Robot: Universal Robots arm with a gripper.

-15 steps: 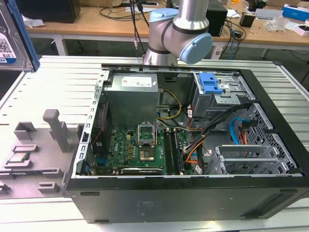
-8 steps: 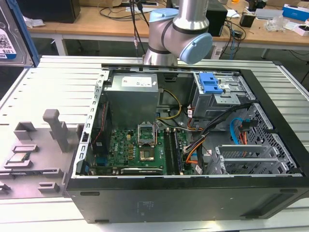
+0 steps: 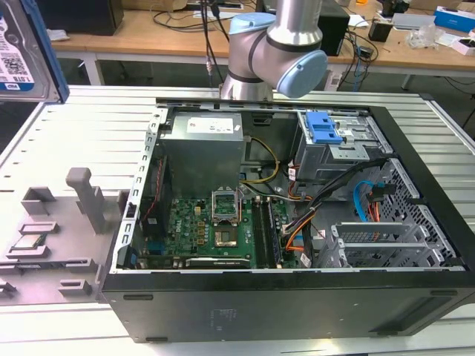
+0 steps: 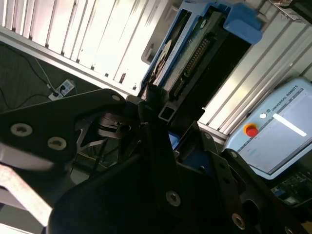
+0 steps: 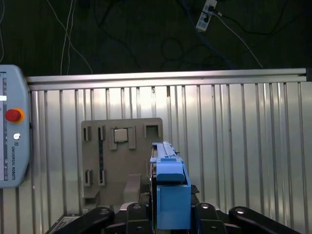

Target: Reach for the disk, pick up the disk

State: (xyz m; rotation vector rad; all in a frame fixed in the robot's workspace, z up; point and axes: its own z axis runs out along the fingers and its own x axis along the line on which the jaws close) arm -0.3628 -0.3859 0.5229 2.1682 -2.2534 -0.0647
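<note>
The disk (image 3: 18,43) has a bare silver metal face, dull-sheened, with a paper label. Its caddy (image 5: 171,195) is smooth blue plastic. The worktop (image 3: 82,126) beside the computer case (image 3: 297,311) is ribbed, satin-finished metal. The case shell is matt black. The fixture plate (image 5: 122,165) is matt grey plastic.

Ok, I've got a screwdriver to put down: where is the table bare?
The ribbed table is bare between the grey holder plate and its far edge, on the exterior view's left of the case. A thin strip is free along the case's near side. Crowded: the case's inside and the plate. The disk hangs above that left side.
</note>
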